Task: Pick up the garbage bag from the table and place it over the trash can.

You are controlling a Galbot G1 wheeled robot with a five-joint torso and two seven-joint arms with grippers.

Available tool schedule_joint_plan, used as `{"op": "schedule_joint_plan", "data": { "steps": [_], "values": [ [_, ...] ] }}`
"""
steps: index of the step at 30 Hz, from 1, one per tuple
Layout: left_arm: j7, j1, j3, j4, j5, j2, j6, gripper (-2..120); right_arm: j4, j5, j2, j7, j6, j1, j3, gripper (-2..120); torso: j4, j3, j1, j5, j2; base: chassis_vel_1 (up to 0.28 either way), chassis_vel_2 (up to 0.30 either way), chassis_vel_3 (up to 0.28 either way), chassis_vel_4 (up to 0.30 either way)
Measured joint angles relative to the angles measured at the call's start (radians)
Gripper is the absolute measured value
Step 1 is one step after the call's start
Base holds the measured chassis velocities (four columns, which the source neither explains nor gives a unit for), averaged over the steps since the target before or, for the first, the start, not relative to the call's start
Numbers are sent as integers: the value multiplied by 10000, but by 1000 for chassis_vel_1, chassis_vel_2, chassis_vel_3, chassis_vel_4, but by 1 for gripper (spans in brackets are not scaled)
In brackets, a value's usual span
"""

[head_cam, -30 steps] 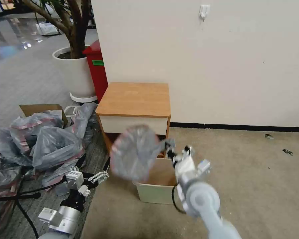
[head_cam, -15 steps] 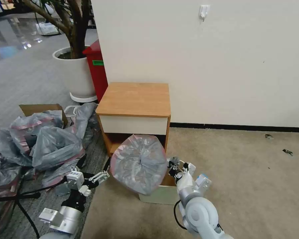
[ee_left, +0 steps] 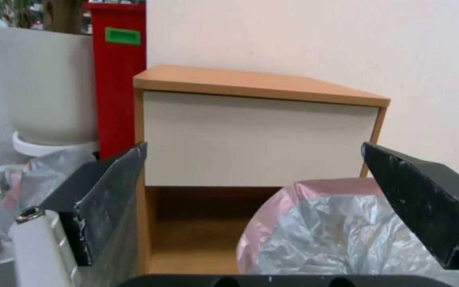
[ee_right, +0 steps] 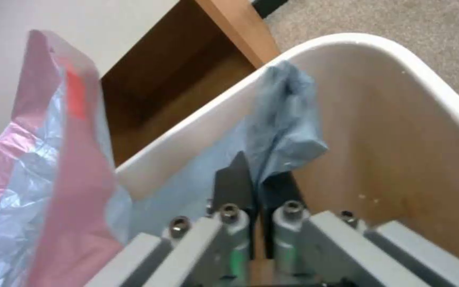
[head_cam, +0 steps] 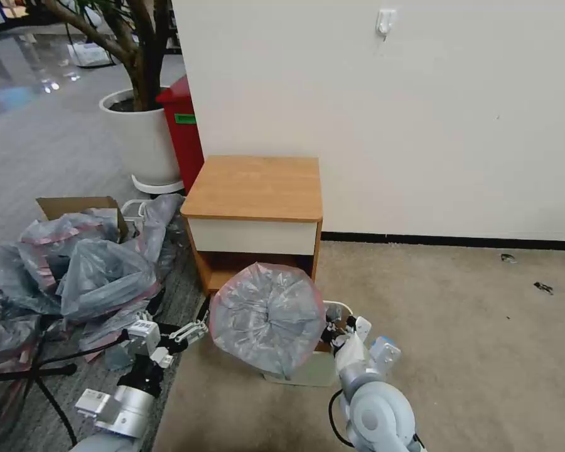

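The garbage bag (head_cam: pixel 267 317), grey with a pink rim, hangs spread open and tilted over the left side of the cream trash can (head_cam: pixel 304 375), on the floor in front of the table (head_cam: pixel 254 185). My right gripper (head_cam: pixel 333 325) sits low inside the can's mouth, shut on a bunched fold of the bag. In the right wrist view the right gripper (ee_right: pixel 256 175) pinches this grey fold (ee_right: pixel 288 115) just inside the can's rim (ee_right: pixel 346 44), with the pink band (ee_right: pixel 75 159) outside it. My left gripper (head_cam: pixel 191 331) hovers open to the bag's left, apart from it. In the left wrist view the left gripper (ee_left: pixel 253 149) faces the table (ee_left: pixel 256 85) and bag (ee_left: pixel 336 235).
A heap of grey-and-pink bags (head_cam: pixel 88 263) and a cardboard box (head_cam: pixel 75 204) lie at left, with black cables on the floor. A red bin (head_cam: pixel 185 132) and white plant pot (head_cam: pixel 141 138) stand behind the table. Open carpet (head_cam: pixel 452 326) lies to the right.
My right gripper has come down and toward me with the bag. The bag dropped from drawer height to the can's mouth. The left arm has barely moved.
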Motion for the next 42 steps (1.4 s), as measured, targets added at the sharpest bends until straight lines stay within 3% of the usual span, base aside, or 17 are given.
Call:
{"op": "schedule_joint_plan", "data": {
  "steps": [2, 4, 8, 14, 17, 22, 26, 30, 32, 34, 35, 38, 39, 41, 42],
  "values": [
    [0, -3, 38, -6, -1, 0, 0, 100, 85, -59, 29, 141, -115, -58, -38, 15, 0, 0, 0, 0, 0, 0, 0, 0, 0],
    [0, -3, 40, -7, -1, 0, 0, 100, 96, -67, 30, 151, -127, -66, -44, 17, 0, 0, 0, 0, 0, 0, 0, 0, 0],
    [0, -29, 49, -46, 0, 57, 5, 100, 471, -254, 0, 357, -359, -315, -103, 38, 0, 0, 0, 0, 0, 0, 0, 0, 0],
    [153, -48, 95, -92, -9, 83, 7, 100, 697, -426, -67, 448, -428, -452, -29, 55, 0, 0, 0, 0, 0, 0, 0, 0, 0],
    [709, 12, 99, -221, -133, 199, 8, 100, 1134, -691, -210, 559, -531, -748, 165, 70, 0, 0, 0, 1, 0, 0, 0, 0, 0],
    [1060, -8, 101, -431, 89, 325, -143, 100, 1702, -791, -395, 711, -571, -1148, 582, 89, 0, 0, 0, 0, 0, 0, 0, 0, 0],
    [1067, -106, 168, -595, 357, 380, -378, 100, 1980, -920, -441, 665, -443, -1356, 955, 98, -1, 0, 0, 1, 0, 0, 0, 0, 0],
    [338, -252, 431, -1062, 591, 538, -135, 100, 2234, -1055, -347, 540, -241, -1455, 1356, 100, -1, 0, -1, 0, -1, 0, 0, 0, 0],
    [114, -319, 454, -1528, 355, 656, 626, 100, 2440, -1116, -229, 419, -176, -1460, 1565, 100, 0, 0, 0, 1, -1, 0, 0, 0, 0],
    [62, -425, 402, -2076, -600, 880, 1679, 100, 2556, -1223, -111, 284, -86, -1438, 1756, 100, 0, 0, 0, 1, 0, 0, 0, 0, 0],
    [62, -425, 402, -2076, -600, 880, 1679, 100, 2556, -1223, -111, 284, -86, -1438, 1756, 100, 0, 0, 0, 1, 0, 0, 0, 0, 0],
    [-104, -733, 394, -2507, -2460, 1472, 3391, 100, 2654, -1459, 104, 100, 140, -1439, 1975, 100, 1, 0, 0, 0, -1, 0, 0, 0, 0],
    [-104, -733, 394, -2507, -2460, 1472, 3391, 100, 2654, -1459, 104, 100, 140, -1439, 1975, 100, 1, 0, 0, 0, -1, 0, 0, 0, 0],
    [-609, -1129, 392, -2605, -4181, 2012, 5309, 100, 2728, -1679, 319, -46, 315, -1518, 2029, 100, 0, 0, 0, 0, 0, 0, 0, 0, 0],
    [-814, -1299, 392, -2523, -4591, 2127, 5781, 100, 2741, -1785, 409, -113, 400, -1567, 2030, 100, 0, 0, 0, 0, 0, 0, 0, 0, 0]
  ]
}}
